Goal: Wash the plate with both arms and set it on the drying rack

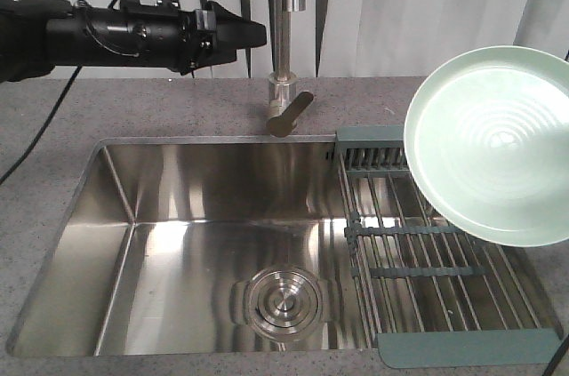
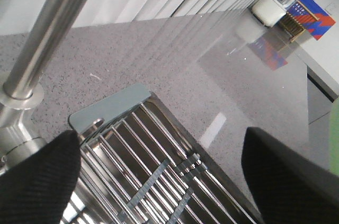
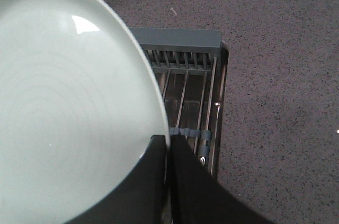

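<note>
A grey speckled countertop (image 1: 178,105) holds a steel sink (image 1: 204,207) before pale pleated curtains (image 1: 427,3).

The speckled grey desk (image 1: 178,105) has a steel sink (image 1: 178,216) sunk into it, and a steel tap (image 1: 286,83) stands on the desk just behind the basin. A drying rack (image 1: 418,271) of steel rods spans the sink's right end, its grey-green end pieces lying at the front and back rims.

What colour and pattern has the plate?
Pale mint green plate, faint concentric rings; front view shows it best.
</note>
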